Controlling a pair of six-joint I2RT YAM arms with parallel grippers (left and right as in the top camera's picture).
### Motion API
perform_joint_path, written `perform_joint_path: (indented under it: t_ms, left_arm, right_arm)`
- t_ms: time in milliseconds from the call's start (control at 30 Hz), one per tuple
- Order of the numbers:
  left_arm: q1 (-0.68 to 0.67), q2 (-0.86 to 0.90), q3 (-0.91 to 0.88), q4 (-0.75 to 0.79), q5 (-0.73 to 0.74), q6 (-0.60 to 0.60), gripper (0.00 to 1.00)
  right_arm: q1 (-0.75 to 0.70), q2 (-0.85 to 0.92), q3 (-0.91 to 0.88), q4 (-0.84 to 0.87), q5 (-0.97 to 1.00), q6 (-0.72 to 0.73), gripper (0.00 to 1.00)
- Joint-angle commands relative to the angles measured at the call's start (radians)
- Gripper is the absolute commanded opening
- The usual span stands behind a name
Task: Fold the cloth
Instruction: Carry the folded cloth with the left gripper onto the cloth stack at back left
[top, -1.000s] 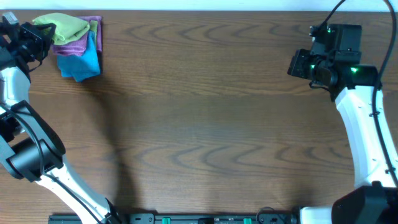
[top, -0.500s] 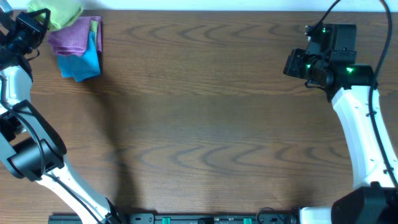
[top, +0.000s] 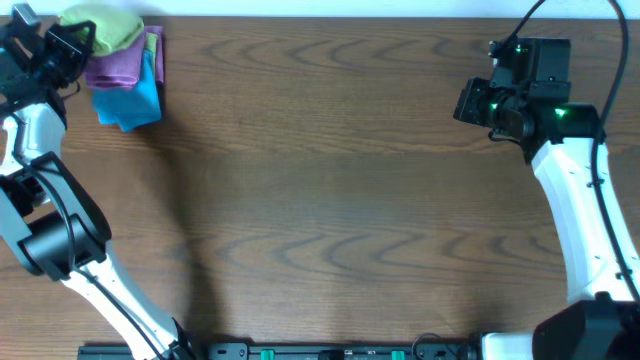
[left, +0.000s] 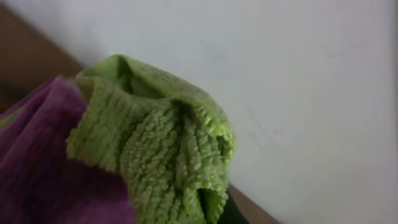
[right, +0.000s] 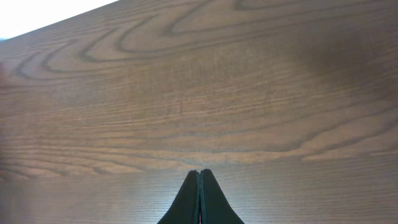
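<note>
Cloth (top: 101, 28) bunched atop purple cloth (top: 116, 68), pinched at its left edge by left gripper (top: 74, 39); right gripper (right: 199, 180) clenched empty, well apart.

cloth (top: 102, 28): yellow-green, looped weave | purple cloth (top: 110, 68): plain purple | blue cloth (top: 135, 100): bright blue | desk (top: 330, 200): dark-brown wood grain
</note>
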Motion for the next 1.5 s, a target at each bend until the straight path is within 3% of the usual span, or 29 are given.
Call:
perform_joint_path:
  t_ms: [0, 267, 333, 367, 433, 500, 1067, 1233, 1467]
  left_arm:
    - [0.004, 0.031, 0.010, -0.016, -0.006, 0.033, 0.06]
    - [0.019, 0.038, 0.010, -0.131, -0.073, 0.048, 0.06]
    - [0.028, 0.038, 0.010, -0.152, -0.085, 0.048, 0.12]
    - [0.032, 0.038, 0.010, -0.153, -0.083, 0.048, 0.34]
    - [0.043, 0.038, 0.010, -0.161, -0.078, 0.047, 0.55]
    - [0.055, 0.038, 0.010, -0.168, -0.058, 0.047, 0.98]
    - [0.084, 0.037, 0.010, -0.303, 0.055, 0.053, 0.95]
    - [0.097, 0.000, 0.010, -0.399, 0.068, 0.157, 0.95]
    - [0.130, -0.142, 0.010, -0.658, -0.009, 0.296, 0.95]
  right_arm:
    - [0.005, -0.017, 0.007, 0.003, -0.004, 0.018, 0.02]
    - [0.005, -0.017, 0.007, 0.002, -0.005, 0.035, 0.01]
    - [0.005, -0.017, 0.007, 0.002, -0.005, 0.035, 0.01]
    - [0.005, -0.018, 0.007, 0.001, -0.005, 0.035, 0.02]
    - [0.005, -0.018, 0.007, 0.002, -0.005, 0.035, 0.02]
    - [0.005, -0.018, 0.007, 0.002, -0.005, 0.035, 0.02]
    - [0.011, -0.017, 0.007, 0.004, -0.005, 0.039, 0.01]
    - [0.011, -0.017, 0.007, 0.004, -0.005, 0.039, 0.01]
    - [0.016, -0.017, 0.007, 0.006, -0.005, 0.039, 0.01]
